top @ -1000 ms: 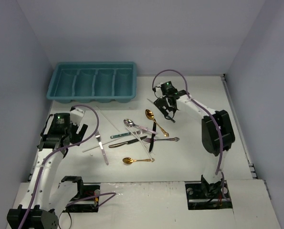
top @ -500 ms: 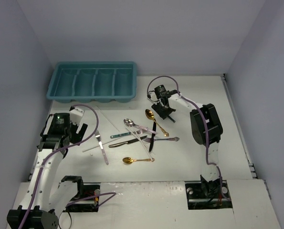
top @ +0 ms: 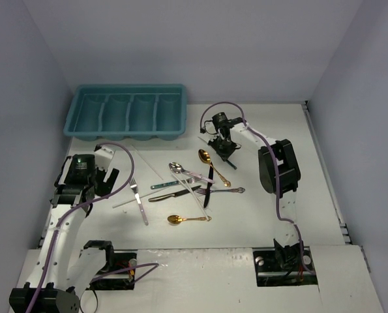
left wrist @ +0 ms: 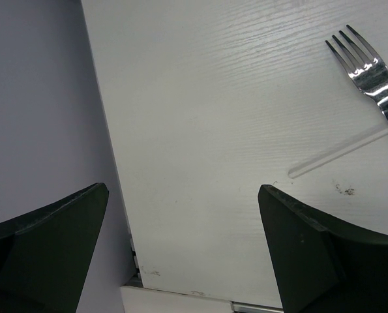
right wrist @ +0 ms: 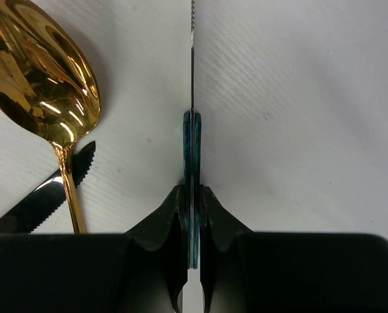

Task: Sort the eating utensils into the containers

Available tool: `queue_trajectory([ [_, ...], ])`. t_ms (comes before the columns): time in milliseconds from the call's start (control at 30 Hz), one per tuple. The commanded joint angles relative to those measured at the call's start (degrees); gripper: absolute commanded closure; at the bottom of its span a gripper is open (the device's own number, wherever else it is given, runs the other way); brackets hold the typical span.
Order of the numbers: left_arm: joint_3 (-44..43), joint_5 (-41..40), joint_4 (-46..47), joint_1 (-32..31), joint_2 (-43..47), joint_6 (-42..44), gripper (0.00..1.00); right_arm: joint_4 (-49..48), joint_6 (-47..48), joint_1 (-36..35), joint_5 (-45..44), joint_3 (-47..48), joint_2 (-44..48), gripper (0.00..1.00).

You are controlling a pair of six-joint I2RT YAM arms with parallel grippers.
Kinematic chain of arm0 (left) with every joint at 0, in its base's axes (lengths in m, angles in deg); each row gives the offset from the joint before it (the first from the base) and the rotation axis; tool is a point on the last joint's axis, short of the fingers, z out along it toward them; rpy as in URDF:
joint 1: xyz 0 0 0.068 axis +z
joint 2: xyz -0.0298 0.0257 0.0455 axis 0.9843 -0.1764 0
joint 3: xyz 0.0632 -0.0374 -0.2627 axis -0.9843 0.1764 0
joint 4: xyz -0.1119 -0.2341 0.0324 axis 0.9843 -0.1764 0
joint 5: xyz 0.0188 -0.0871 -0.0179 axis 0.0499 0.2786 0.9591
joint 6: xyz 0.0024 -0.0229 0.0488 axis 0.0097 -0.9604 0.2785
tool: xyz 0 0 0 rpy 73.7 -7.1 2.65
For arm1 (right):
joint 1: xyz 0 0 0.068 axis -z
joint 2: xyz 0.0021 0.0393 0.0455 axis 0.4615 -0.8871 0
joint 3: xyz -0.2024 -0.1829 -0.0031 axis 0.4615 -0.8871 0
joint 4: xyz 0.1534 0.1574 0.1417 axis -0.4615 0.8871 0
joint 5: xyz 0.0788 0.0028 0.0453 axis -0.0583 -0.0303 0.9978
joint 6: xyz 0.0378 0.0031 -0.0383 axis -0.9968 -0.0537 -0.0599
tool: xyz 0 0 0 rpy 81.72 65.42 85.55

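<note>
Left end effector (left wrist: 184, 218) agape, arm folded — right end effector (right wrist: 192, 195) pinched tight, arm outstretched.

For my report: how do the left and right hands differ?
The left hand is wide open and empty; the right hand is shut on a teal knife. The left hand is near a fork; the right hand, beside a gold spoon. Both are black.
</note>
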Motion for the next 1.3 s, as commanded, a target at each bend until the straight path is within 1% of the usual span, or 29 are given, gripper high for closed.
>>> queue_trajectory([
  [0, -3.07, -1.06, 2.24, 0.14, 0.69, 0.14, 0.03, 5.81, -1.63, 0.48, 5.05, -1.59, 2.13, 1.0],
  [100, -3.21, -1.01, 2.41, 0.14, 0.81, 0.0, 0.03, 5.81, -3.4, 0.56, 6.32, -0.56, 7.26, 1.0],
  [267, -3.69, -0.71, 2.97, 0.14, 0.36, -1.11, 0.03, 5.63, -6.23, 0.48, 8.55, 3.62, 12.03, 1.0],
  [367, -4.72, 0.23, 3.2, 0.14, 0.19, -3.82, 0.03, 5.23, -8.02, 0.58, 12.98, 4.75, 13.44, 1.0],
  [467, -6.53, 4.7, 3.92, 0.14, 0.67, -7.54, 0.03, 3.86, -10.38, 0.51, 17.96, 5.45, 15.31, 1.0],
  [533, -8.29, 10.67, 5.32, 0.14, 1.49, -12.26, 0.03, 1.84, -12.44, 0.38, 20.91, 5.5, 17.48, 1.0],
  [600, -8.85, 19.64, 7.19, 0.14, 2.32, -15.65, 0.03, -0.51, -14.3, 0.24, 24.97, 4.95, 19.83, 1.0],
  [667, -8.5, 30.71, 11.17, 0.11, 3.43, -21.99, 0.03, -3.63, -16.84, 0.13, 27.05, 4.15, 22.66, 1.0],
  [700, -7.48, 33.87, 13.68, 0.05, 3.73, -25.13, 0.03, -4.55, -17.55, 0.07, 28.31, 3.91, 23.49, 1.0],
  [733, -6.66, 37.53, 17.67, 0.02, 4.05, -29.47, 0.03, -5.36, -18.33, -0.13, 28.85, 3.82, 24.22, 1.0],
  [767, -5.56, 41.65, 23.73, -0.04, 4.23, -34.69, 0.03, -6.05, -19.47, -0.33, 29.13, 3.95, 24.78, 1.0],
  [800, -4.05, 43.16, 29.26, -0.06, 4.16, -37.66, 0.03, -6.51, -20.41, -0.4, 29.21, 4.13, 24.88, 1.0],
  [867, -2.51, 45.27, 35.33, -0.49, 2.77, -45.85, 0.03, -10.13, -24.23, -0.4, 28.04, 3.81, 25.32, 1.0],
  [900, -2.29, 45.87, 37.44, -0.56, 1.6, -47.25, 0.03, -11.85, -25.23, -0.4, 26.7, 3.44, 25.46, 1.0],
  [933, -2.46, 45.96, 39.25, -0.57, 0.98, -48.28, 0.03, -15.99, -26.68, -0.4, 25.39, 3.36, 25.37, 1.0],
  [967, -2.81, 45.86, 39.17, -0.57, 0.36, -48.1, 0.03, -18.12, -30.48, -0.32, 24.07, 3.55, 24.92, 1.0],
  [1000, -3.12, 45.33, 38.49, -0.57, -0.25, -47.11, 0.03, -20.42, -32.18, -0.39, 23.08, 4.69, 23.55, 1.0],
  [1133, -2.54, 42.07, 34.07, -0.57, 1.35, -43.92, 0.03, -24.18, -41.88, -1.04, 20.52, 11.06, 17.45, 1.0],
  [1200, -1.63, 37.93, 32.11, -0.57, 3.25, -42.11, 0.03, -25.17, -47.53, -2.25, 18.01, 14.17, 14.66, 1.0],
  [1267, -0.46, 35.4, 30.51, -0.57, 5.91, -40.79, 0.03, -26.98, -50.99, -2.92, 14.94, 15.25, 11.61, 1.0],
])
